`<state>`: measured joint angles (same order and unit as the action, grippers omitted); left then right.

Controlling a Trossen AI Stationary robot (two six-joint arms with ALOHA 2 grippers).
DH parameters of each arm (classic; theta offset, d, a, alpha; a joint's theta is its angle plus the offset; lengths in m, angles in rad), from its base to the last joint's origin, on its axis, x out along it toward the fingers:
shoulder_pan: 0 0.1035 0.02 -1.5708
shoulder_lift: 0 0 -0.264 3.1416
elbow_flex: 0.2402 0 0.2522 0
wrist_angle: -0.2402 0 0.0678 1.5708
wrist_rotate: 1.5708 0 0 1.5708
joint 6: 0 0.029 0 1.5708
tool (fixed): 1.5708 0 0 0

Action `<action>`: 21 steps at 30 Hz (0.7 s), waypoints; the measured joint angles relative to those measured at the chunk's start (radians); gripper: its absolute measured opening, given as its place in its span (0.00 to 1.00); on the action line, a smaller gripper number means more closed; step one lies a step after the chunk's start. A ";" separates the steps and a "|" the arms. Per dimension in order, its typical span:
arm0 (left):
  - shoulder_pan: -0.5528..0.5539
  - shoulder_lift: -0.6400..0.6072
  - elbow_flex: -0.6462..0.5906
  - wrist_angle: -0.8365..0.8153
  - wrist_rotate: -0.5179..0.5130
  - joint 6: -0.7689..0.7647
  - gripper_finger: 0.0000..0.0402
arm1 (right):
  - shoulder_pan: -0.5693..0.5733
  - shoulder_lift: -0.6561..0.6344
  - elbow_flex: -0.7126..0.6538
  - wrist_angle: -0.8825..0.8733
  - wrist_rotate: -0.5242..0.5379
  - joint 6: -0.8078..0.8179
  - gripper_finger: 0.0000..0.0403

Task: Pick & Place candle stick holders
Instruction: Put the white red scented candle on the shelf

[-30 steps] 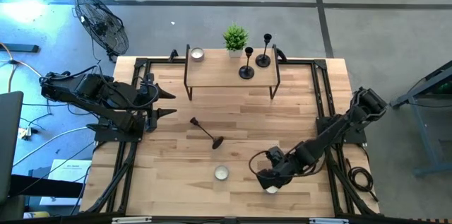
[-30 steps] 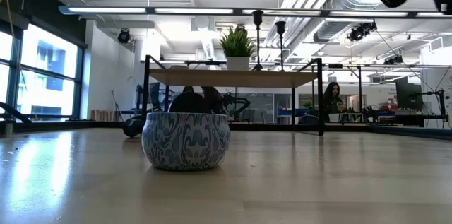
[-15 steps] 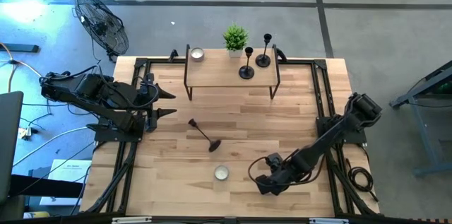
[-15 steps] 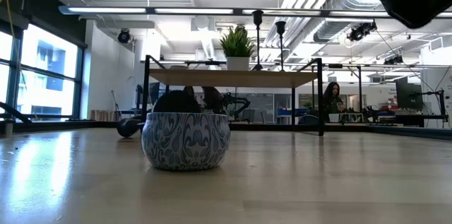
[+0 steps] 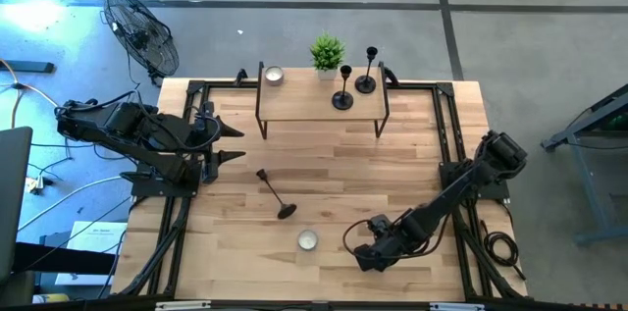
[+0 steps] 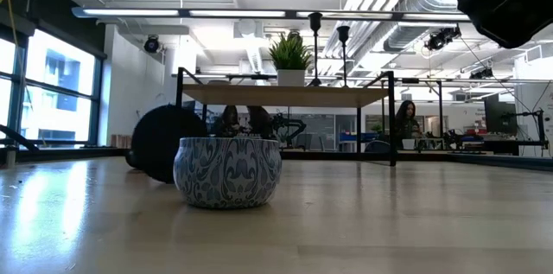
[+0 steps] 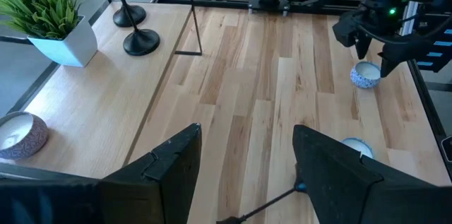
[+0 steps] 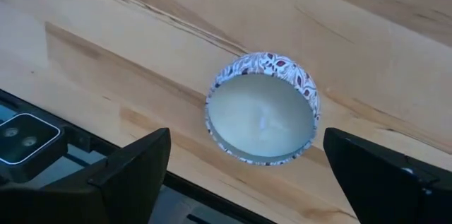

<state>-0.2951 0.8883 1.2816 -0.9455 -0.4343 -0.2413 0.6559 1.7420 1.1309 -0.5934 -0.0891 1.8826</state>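
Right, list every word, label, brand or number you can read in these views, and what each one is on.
None can be read.
The paper sheet on the floor left of the table carries print, too small to read.
The candle tin and the tin under the right hand bear only a pattern, no lettering.
The candle stick holders and the plant pot are unmarked.

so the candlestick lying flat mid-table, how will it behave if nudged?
The fallen candlestick rests on its side on the table; its round flared base would probably roll it in an arc. The thin stem looks rigid, likely hard to pinch flat.
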 joint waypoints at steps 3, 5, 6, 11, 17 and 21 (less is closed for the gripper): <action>0.000 0.000 0.000 0.000 0.000 0.000 0.54 | -0.005 0.012 0.000 0.001 -0.004 -0.010 0.91; 0.000 0.000 0.000 0.000 0.000 0.000 0.54 | -0.008 0.029 0.000 0.011 -0.023 0.003 0.91; 0.000 0.000 0.000 0.000 0.000 0.000 0.54 | -0.008 0.039 0.000 0.022 -0.035 0.007 0.91; 0.000 0.000 0.000 0.000 0.000 0.000 0.54 | -0.007 0.063 0.000 0.033 -0.066 0.020 0.91; 0.000 0.000 0.000 0.000 0.000 0.000 0.54 | -0.008 0.062 0.000 0.032 -0.065 0.004 0.91; 0.000 0.000 0.000 0.000 0.000 0.000 0.54 | -0.010 0.062 0.000 0.031 -0.064 0.000 0.91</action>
<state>-0.2948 0.8883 1.2816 -0.9455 -0.4343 -0.2410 0.6460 1.8045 1.1309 -0.5629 -0.1528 1.8824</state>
